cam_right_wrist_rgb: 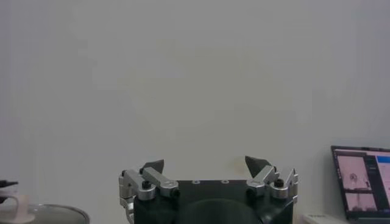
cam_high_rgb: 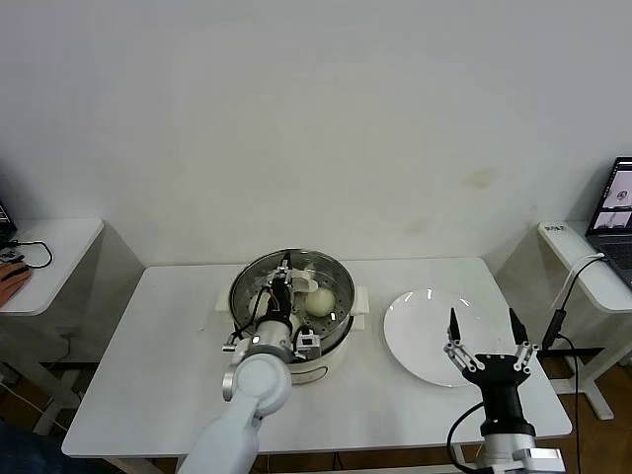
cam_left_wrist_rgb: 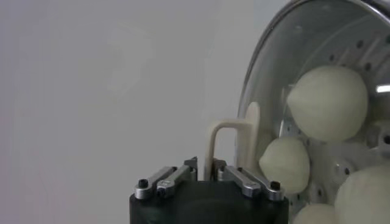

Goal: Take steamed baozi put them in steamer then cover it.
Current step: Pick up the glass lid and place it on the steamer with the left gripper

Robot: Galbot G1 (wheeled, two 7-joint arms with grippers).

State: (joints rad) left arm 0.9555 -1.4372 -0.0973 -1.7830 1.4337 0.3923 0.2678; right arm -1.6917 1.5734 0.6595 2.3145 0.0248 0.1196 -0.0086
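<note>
The left hand (cam_high_rgb: 287,283) sits over the steamer (cam_high_rgb: 292,316), its fingers close on either side of the cover's cream handle (cam_left_wrist_rgb: 231,143); whether they grip it is unclear. Through the clear glass cover (cam_left_wrist_rgb: 317,55), smooth cream-white baozi (cam_left_wrist_rgb: 329,103) rest on the perforated tray. The right hand (cam_high_rgb: 486,348) hovers wide open, empty, over a white plate (cam_high_rgb: 420,331) on the bench (cam_high_rgb: 158,365).
</note>
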